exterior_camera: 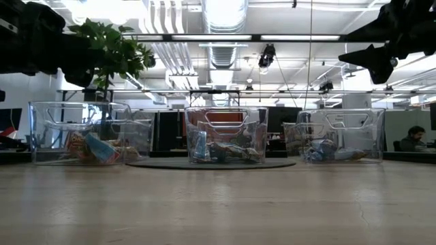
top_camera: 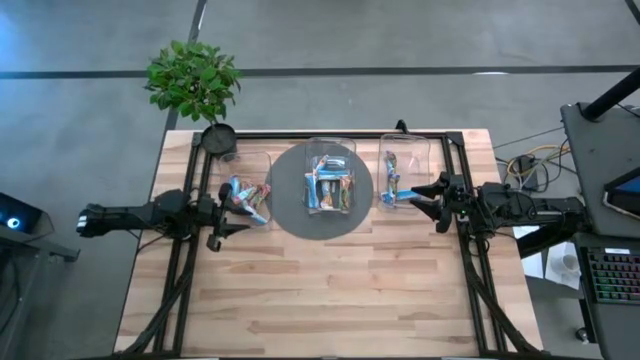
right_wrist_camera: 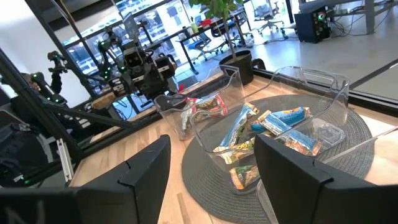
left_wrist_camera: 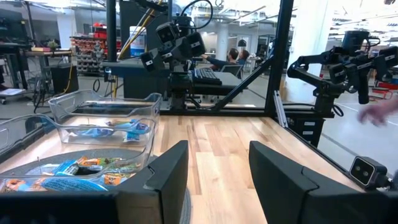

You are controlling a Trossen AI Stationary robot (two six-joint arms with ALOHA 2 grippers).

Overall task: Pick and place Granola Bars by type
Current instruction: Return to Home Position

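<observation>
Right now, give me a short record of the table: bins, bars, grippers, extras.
bins: three clear, in a row: left bin, center bin on grey mat, right bin
granola bars: in all three bins, none loose on table
left gripper: open, empty, near left bin
right gripper: open, empty, near right bin
extras: potted plant, far-left corner

Three bins [top_camera: 330,144] in a row, granola bars [top_camera: 330,190] inside (centre one on mat [top_camera: 290,214])
</observation>
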